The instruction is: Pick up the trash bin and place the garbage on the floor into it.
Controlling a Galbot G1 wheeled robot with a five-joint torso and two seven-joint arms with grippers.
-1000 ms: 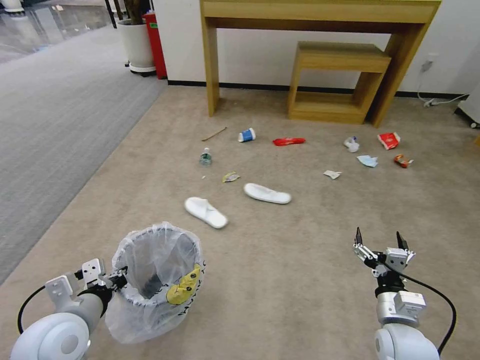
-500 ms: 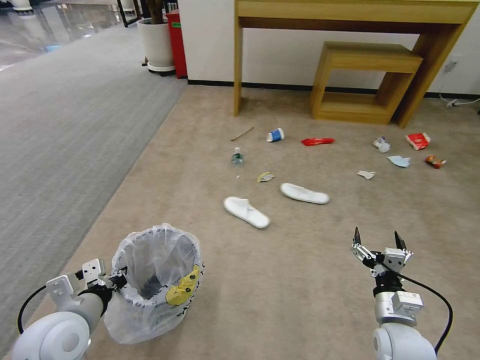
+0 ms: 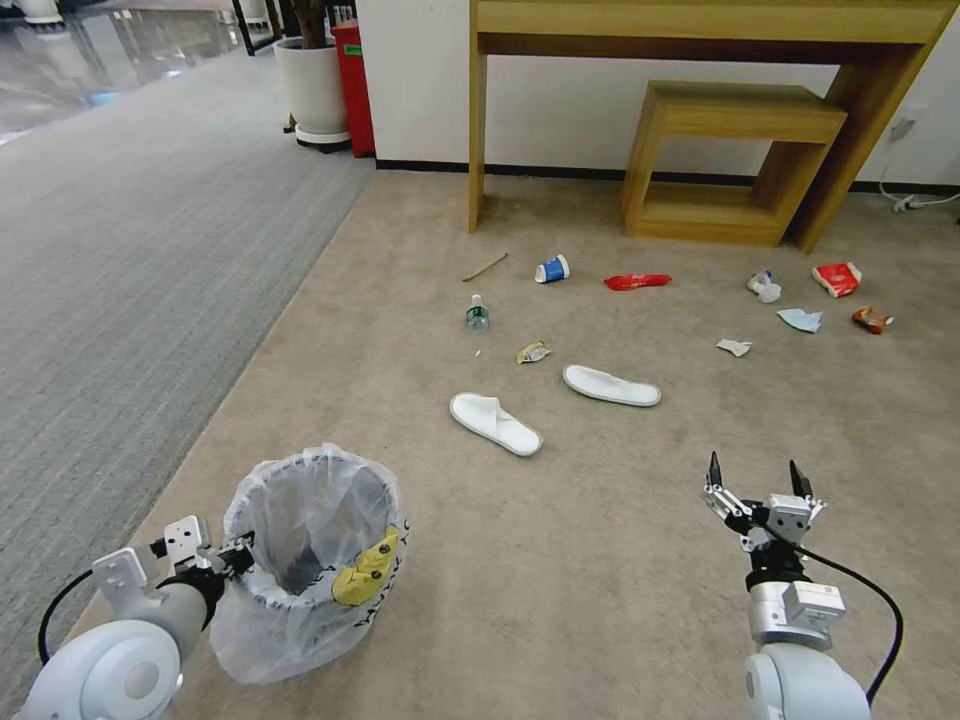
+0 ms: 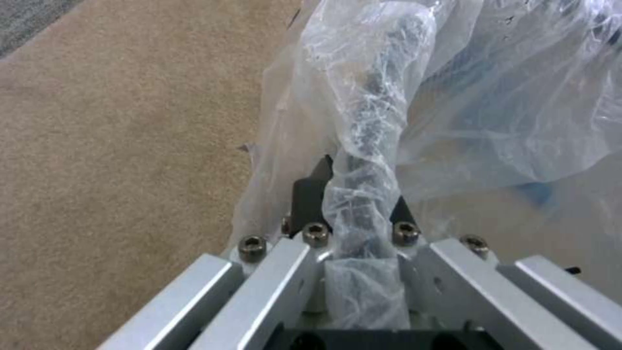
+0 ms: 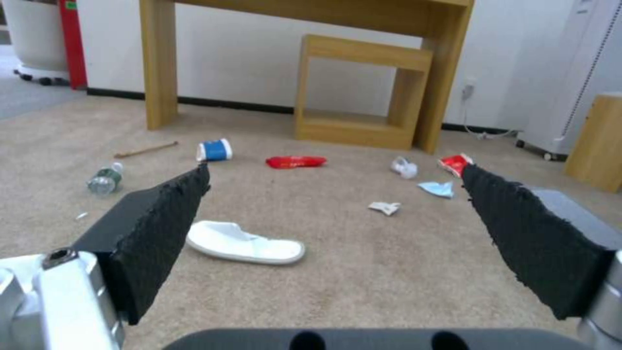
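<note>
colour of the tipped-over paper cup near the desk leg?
Blue with a white band, the paper cup shows best in the right wrist view.

Both arms reach forward, low at the robot's sides.

The left gripper (image 3: pixel 232 556) sits at the near left, wrist bent inward, its fingers (image 4: pixel 310 187) closed tight on the bag-covered rim of the trash bin (image 3: pixel 310 560). The right gripper (image 3: pixel 755 480) is held out at the near right, wrist straight, pointing ahead, with its two dark fingers (image 5: pixel 162 218) spread wide apart and nothing between them.
</note>
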